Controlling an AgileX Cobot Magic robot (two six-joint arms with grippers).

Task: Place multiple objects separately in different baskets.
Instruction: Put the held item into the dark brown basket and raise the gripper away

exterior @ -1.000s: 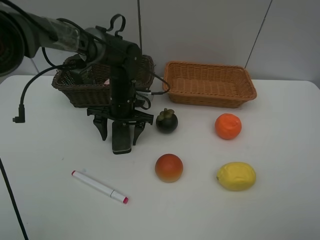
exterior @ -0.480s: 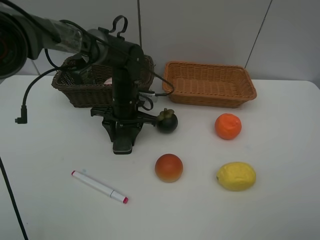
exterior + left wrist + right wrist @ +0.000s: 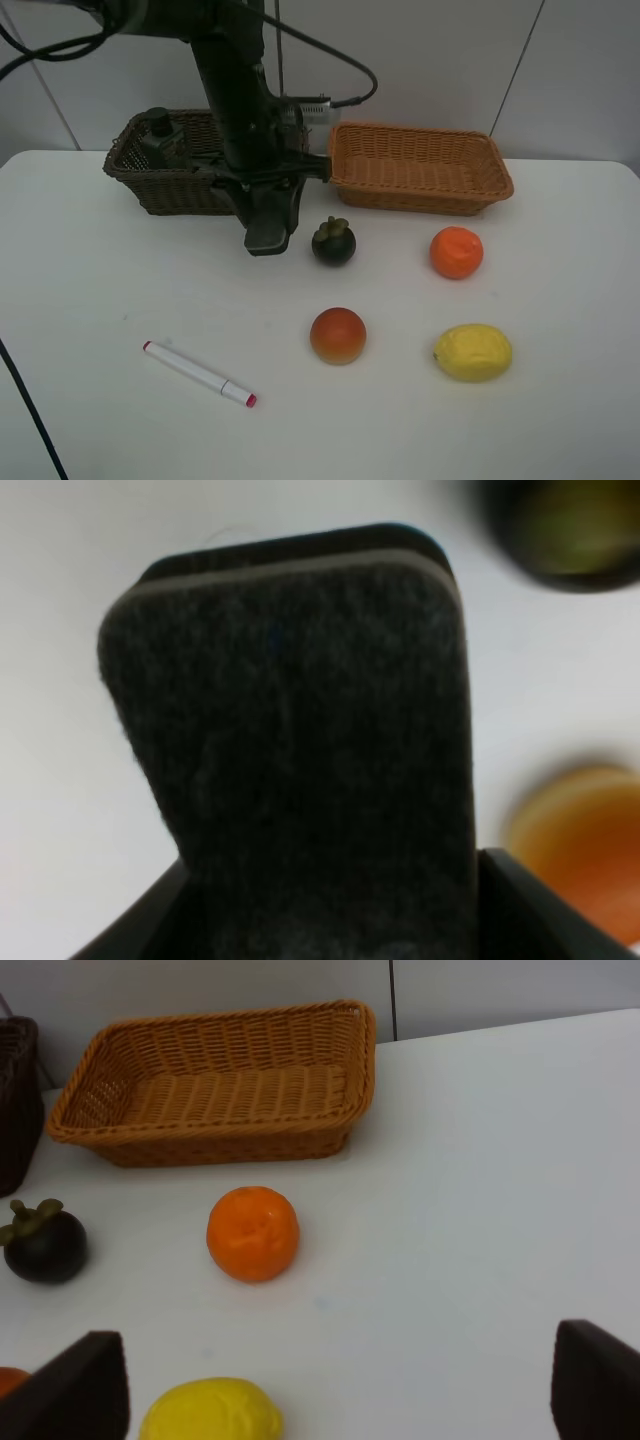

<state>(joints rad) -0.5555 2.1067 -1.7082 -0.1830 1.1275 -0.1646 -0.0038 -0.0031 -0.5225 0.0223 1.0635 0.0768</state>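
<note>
The left hand (image 3: pixel 268 205) is clamped on the black eraser block (image 3: pixel 267 232), which hangs down from it in front of the dark brown basket (image 3: pixel 150 185) — just beside the mangosteen (image 3: pixel 333 242). A dark green pump bottle (image 3: pixel 160 137) stands in that basket's left end. The right hand (image 3: pixel 340 1395) is spread wide and holds nothing, with the lemon (image 3: pixel 473 352) and orange (image 3: pixel 456 252) before it on the desk (image 3: pixel 560 300). The light orange-tan basket (image 3: pixel 420 170) sits at the back; the peach-like fruit (image 3: pixel 338 335) and white-pink marker (image 3: pixel 200 374) lie nearer the front, apart.
</note>
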